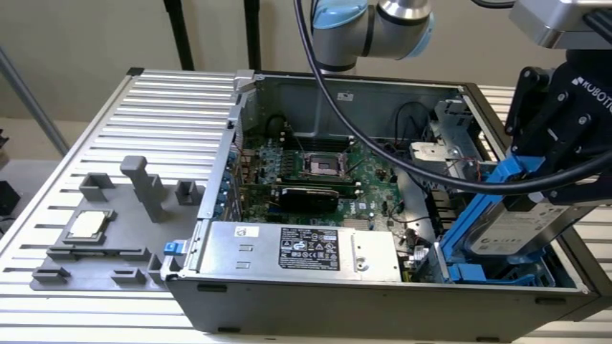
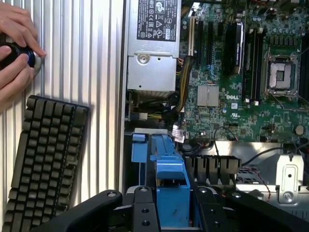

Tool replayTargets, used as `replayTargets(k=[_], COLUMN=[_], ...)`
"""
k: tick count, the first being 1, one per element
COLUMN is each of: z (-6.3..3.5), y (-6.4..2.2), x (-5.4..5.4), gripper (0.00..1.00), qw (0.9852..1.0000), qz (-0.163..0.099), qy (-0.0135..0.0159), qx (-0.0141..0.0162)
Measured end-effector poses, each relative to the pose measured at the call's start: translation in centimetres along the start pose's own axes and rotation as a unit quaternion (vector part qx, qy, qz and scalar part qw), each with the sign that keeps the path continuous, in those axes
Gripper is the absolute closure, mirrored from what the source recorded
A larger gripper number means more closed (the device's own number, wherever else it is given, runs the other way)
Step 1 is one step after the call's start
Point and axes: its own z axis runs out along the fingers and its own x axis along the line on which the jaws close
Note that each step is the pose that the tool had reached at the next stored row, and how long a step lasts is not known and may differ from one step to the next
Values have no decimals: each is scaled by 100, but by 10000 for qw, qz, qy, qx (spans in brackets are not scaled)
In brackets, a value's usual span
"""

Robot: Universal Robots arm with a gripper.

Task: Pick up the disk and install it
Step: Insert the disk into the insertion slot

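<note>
Right, from my console I see the gripper (image 1: pixel 552 188) clamped on the upper end of the disk (image 1: pixel 517 229), black fingers pressed against both sides of its blue frame (image 2: pixel 170 176), so the grip is firm on the drive and not empty. The disk is tilted, its top leaning toward the exterior view's right and its labelled silver face turned up toward the camera. Its lower end is down inside the computer case (image 1: pixel 383 304), in the drive bay (image 1: pixel 469 272) at the corner on the exterior view's right, among other blue plastic rails. I cannot tell whether that lower end is already seated or only resting against the rails (the case wall hides the very bottom). Just beside the bay, along the front wall of the case, lies the long grey power supply (image 1: pixel 297 247) with its black-and-white label, and behind it the green motherboard (image 1: pixel 316 165) covers the floor of the case. The case stands on a ribbed metal table (image 1: pixel 163 107). On the exterior view's left of it sits a grey fixture (image 1: pixel 134 240) carrying a small square silver chip (image 1: pixel 86 226), well apart from the gripper. In the wrist view a black keyboard (image 2: pixel 46 159) lies on the ribbed surface beside the case, and near it a person's hands (image 2: pixel 17 26) are cupped around a dark round knob (image 2: pixel 18 55).
</note>
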Motion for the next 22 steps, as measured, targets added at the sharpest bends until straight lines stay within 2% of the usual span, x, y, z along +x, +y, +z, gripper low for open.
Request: replayTargets(k=[22], z=[143], y=[-8], x=[-42], gripper=[68], qw=[9999], qz=[-155], qy=[5], qx=[-10])
